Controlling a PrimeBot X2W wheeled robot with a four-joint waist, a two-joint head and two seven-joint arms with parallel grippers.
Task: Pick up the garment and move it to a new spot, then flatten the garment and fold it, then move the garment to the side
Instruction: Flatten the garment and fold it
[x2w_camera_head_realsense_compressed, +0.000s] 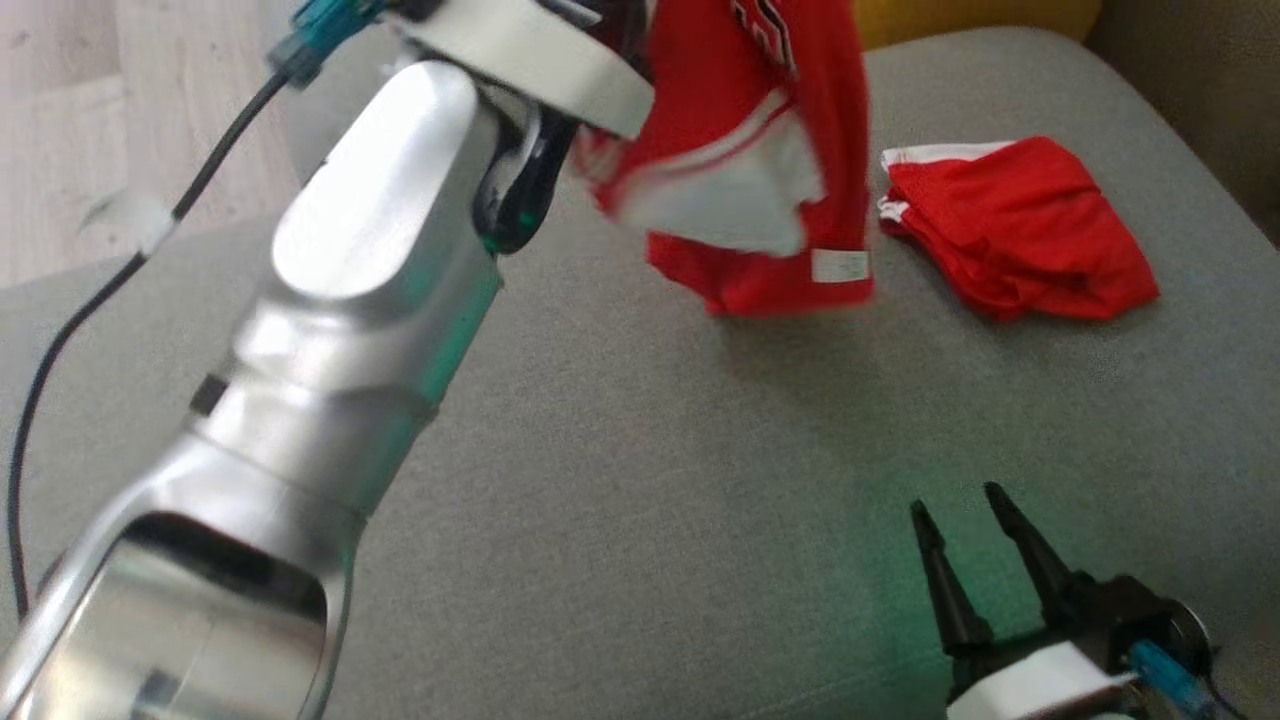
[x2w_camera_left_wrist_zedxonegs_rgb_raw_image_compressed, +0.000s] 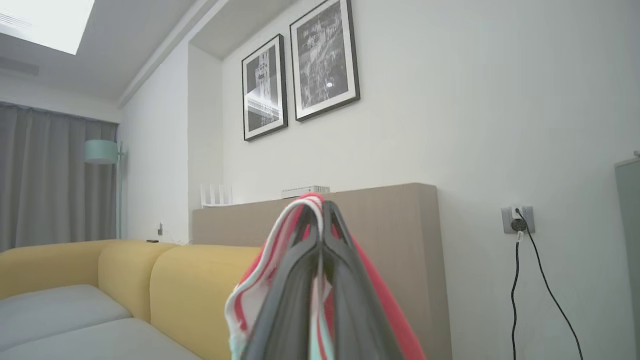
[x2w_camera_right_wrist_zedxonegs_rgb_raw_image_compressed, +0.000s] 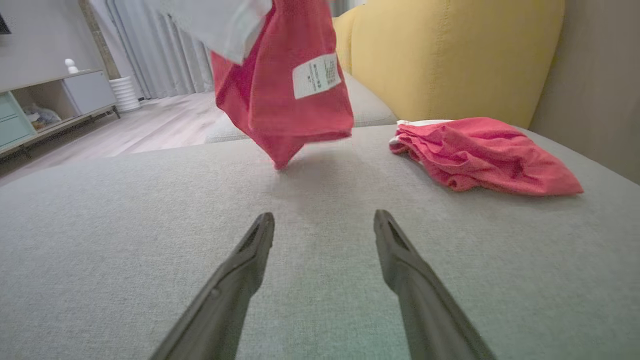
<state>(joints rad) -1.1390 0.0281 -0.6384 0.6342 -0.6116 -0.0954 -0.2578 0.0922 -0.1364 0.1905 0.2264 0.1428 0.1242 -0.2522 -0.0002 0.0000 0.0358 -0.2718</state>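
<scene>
**Left wrist view: left gripper (x2w_camera_left_wrist_zedxonegs_rgb_raw_image_compressed: 322, 206) pinching cloth**
Red-and-white mesh garment (x2w_camera_left_wrist_zedxonegs_rgb_raw_image_compressed: 252, 295) drapes over its pressed-together fingers. The right wrist view adds that the garment's lowest corner hangs near the grey fabric sofa cushion (x2w_camera_right_wrist_zedxonegs_rgb_raw_image_compressed: 150, 200), contact unclear. The right gripper (x2w_camera_right_wrist_zedxonegs_rgb_raw_image_compressed: 325, 222) is spread and empty. A crumpled red cloth (x2w_camera_right_wrist_zedxonegs_rgb_raw_image_compressed: 480, 155) lies nearby.

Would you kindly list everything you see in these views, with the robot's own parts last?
lifted garment: 1, red with white trim, hanging from above
second garment: 1, red, crumpled, right of the lifted one
seat cushion: 1, grey, under both garments
sofa back: 1, yellow, behind the seat
framed pictures: 2, black-and-white, on the wall
floor lamp: 1, mint, by the curtain
left fingers: 2, dark, shut on the lifted garment
right fingers: 2, dark, open over the seat
</scene>
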